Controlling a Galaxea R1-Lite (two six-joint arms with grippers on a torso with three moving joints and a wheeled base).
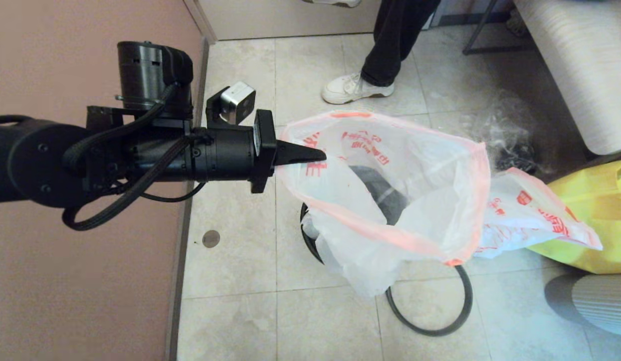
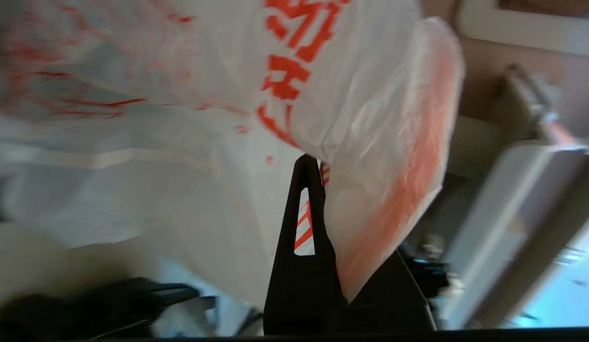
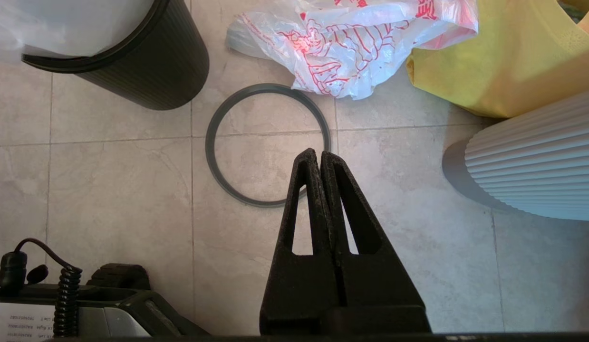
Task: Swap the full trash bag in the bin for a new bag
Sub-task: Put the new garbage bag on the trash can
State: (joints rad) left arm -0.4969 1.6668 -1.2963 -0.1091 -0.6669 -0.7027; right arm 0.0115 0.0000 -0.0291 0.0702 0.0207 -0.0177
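My left gripper (image 1: 315, 154) reaches in from the left and is shut on the rim of the new bag (image 1: 390, 185), a thin white bag with red characters and a pink-orange edge. The bag hangs open and empty over the bin (image 1: 306, 225). In the left wrist view the bag (image 2: 204, 142) wraps round the gripper (image 2: 315, 164) and hides one finger. The bin (image 3: 132, 61) looks dark and ribbed. Its ring rim (image 1: 430, 332) (image 3: 209, 142) lies loose on the floor. My right gripper (image 3: 319, 154) hovers shut and empty on the near side of the ring. A like printed bag (image 1: 531, 215) (image 3: 351, 47) lies crumpled nearby; I cannot tell whether it is the full trash bag.
A yellow fabric bag (image 1: 591, 240) lies at the right, with a clear plastic bag (image 1: 505, 125) behind it. A white ribbed object (image 1: 601, 301) stands at the lower right. A person's shoe (image 1: 355, 87) is beyond the bin. A pink wall (image 1: 79, 281) runs along the left.
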